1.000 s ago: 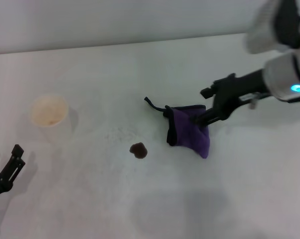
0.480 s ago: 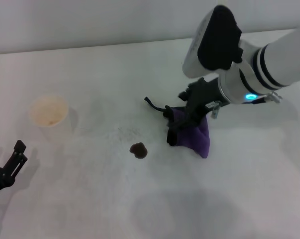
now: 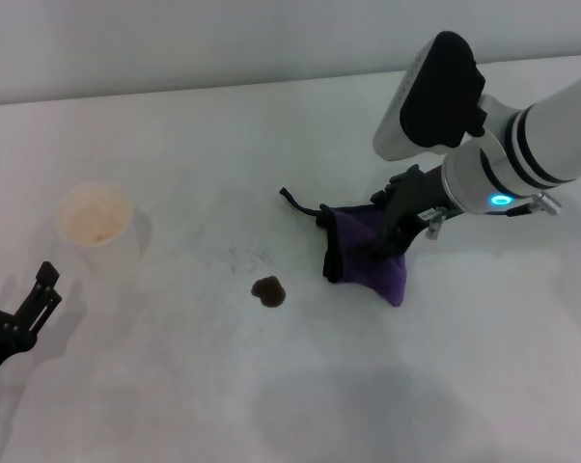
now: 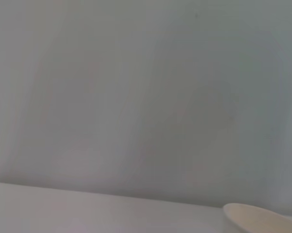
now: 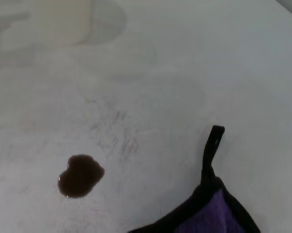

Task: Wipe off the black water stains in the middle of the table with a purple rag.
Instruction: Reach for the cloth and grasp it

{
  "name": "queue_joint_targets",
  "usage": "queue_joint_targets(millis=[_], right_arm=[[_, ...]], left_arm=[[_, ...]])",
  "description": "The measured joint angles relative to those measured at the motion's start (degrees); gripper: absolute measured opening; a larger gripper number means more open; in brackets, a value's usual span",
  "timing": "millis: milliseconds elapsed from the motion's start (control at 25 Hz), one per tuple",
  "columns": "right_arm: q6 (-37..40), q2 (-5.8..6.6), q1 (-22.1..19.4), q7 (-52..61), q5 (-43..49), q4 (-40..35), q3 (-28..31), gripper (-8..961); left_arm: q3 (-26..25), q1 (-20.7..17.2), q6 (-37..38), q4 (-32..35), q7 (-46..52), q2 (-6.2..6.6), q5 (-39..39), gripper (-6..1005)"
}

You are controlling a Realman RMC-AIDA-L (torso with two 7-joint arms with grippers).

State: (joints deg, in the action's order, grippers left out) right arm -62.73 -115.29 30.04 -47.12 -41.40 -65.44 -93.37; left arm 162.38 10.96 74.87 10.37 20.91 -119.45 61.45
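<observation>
The purple rag (image 3: 370, 258), with black edging and a black loop (image 3: 292, 201), lies on the white table (image 3: 271, 386) right of centre. The black water stain (image 3: 268, 291) is a small dark blot a short way to the rag's left, apart from it. My right gripper (image 3: 385, 237) is down at the rag's upper right part, against the cloth. The right wrist view shows the stain (image 5: 80, 175), the loop (image 5: 213, 145) and the rag's corner (image 5: 209, 221). My left gripper (image 3: 15, 313) is open and empty at the near left edge.
A white paper cup (image 3: 96, 217) stands at the left of the table, well away from the stain. Faint grey speckles (image 3: 244, 256) lie just behind the stain. The table's far edge meets a plain wall (image 3: 223, 48). The left wrist view shows the wall and a pale curved rim (image 4: 262, 218).
My right arm came down over the rag, its gripper now at the cloth. The rag and the stain have not moved. My left gripper crept slightly right.
</observation>
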Motion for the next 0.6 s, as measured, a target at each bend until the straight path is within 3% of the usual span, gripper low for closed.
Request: queue_joint_targets(millis=[240, 600], right_arm=[[0.17, -0.12, -0.01, 0.04, 0.64, 0.2, -0.41, 865], [0.43, -0.26, 0.67, 0.22, 1.15, 2.06, -0.44, 601]], left_arm=[[-0.13, 0.0, 0.03, 0.0, 0.0, 0.0, 0.12, 887], [-0.14, -0.07, 0.0, 0.0, 0.0, 0.0, 0.24, 887]])
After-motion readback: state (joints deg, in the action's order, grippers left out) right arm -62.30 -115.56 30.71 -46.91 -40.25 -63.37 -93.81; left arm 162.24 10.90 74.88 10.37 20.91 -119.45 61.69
